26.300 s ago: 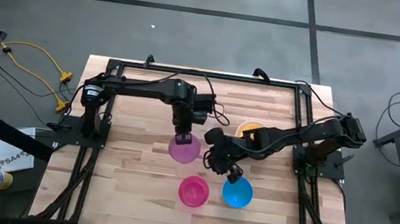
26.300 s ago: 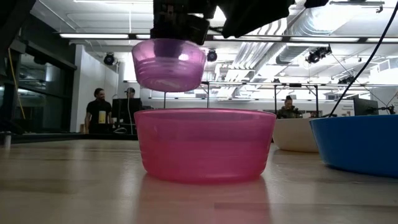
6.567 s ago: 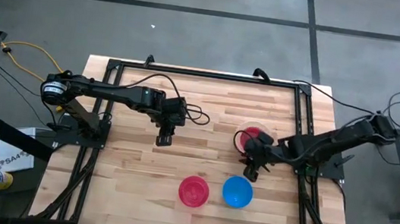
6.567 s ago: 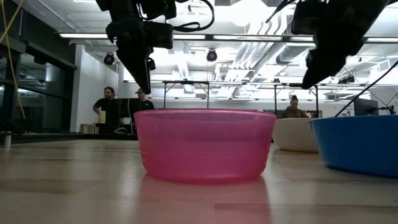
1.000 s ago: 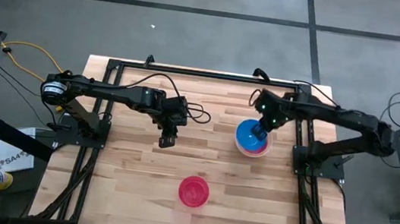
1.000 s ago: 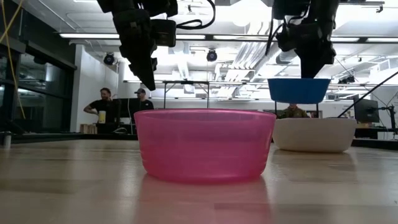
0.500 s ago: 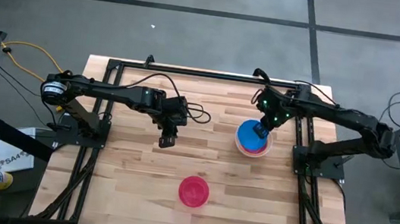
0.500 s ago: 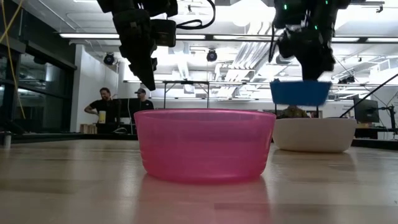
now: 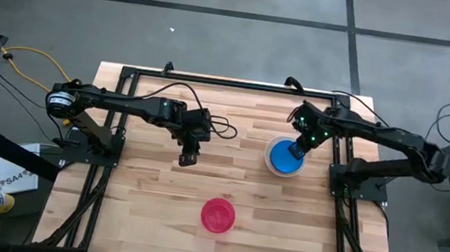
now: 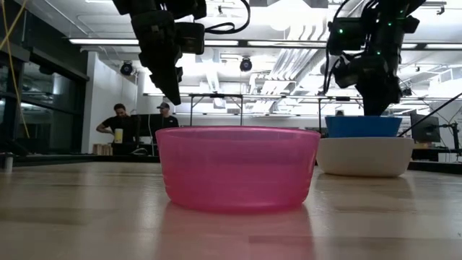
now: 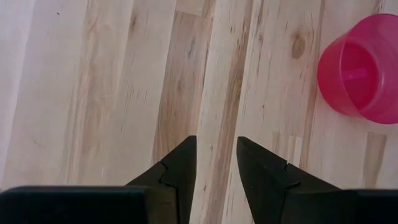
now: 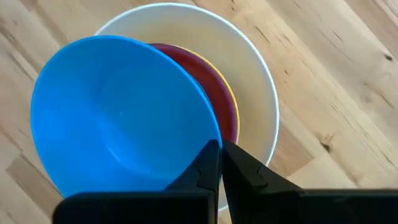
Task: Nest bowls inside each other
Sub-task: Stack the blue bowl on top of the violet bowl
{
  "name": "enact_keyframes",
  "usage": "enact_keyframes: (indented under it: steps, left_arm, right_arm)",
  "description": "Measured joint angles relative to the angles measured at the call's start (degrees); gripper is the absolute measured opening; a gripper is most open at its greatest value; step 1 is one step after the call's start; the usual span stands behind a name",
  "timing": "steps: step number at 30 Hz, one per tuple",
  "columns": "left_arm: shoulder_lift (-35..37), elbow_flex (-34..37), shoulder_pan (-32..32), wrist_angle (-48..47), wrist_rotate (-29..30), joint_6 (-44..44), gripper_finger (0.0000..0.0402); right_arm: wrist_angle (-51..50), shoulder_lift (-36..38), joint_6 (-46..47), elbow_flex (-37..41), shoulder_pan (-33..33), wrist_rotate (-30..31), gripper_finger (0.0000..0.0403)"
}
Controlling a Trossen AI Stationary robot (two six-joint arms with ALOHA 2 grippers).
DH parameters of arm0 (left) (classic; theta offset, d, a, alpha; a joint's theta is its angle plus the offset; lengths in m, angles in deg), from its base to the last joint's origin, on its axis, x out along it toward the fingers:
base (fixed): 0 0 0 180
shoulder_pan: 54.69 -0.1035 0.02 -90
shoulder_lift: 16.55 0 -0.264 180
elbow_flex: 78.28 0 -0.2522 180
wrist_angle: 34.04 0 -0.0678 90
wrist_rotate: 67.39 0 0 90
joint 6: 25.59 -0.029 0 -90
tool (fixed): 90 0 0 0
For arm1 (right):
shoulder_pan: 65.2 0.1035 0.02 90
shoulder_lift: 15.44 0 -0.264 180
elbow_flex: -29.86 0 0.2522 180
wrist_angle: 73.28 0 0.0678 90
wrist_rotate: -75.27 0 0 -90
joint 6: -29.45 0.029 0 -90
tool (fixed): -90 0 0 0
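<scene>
— Right claw (image 9: 295,148), right of centre in the high view: pinched shut on blue bowl's (image 9: 288,156) rim, lowering it into white bowl (image 12: 261,118).
— Left claw (image 9: 188,158)?
— Left of centre, parted, holding nothing, above bare table (image 9: 139,193).
— Pink bowl (image 9: 217,215)?
— Alone, bottom centre.

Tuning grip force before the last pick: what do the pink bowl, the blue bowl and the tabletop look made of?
Pink bowl: likely thin plastic, translucent, since light glows through its wall. Blue bowl: probably plastic too, opaque, smooth with a soft sheen; it sits in the white bowl, and the right end effector pinches its rim. Tabletop: light wood planks with visible grain and knots, slightly glossy.
</scene>
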Motion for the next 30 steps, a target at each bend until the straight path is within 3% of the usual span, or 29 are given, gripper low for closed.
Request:
enact_keyframes:
  steps: [12,30]
  left_arm:
    - [0.0,0.0,0.0,0.1,0.0,0.0,0.0116]
    - [0.0,0.0,0.0,0.1,0.0,0.0,0.0116]
  right_arm:
    - [2.4,0.1,-1.2,0.9,-2.8,-2.4,0.0006]
    - [2.0,0.1,0.5,0.9,-2.8,-3.1,0.0047]
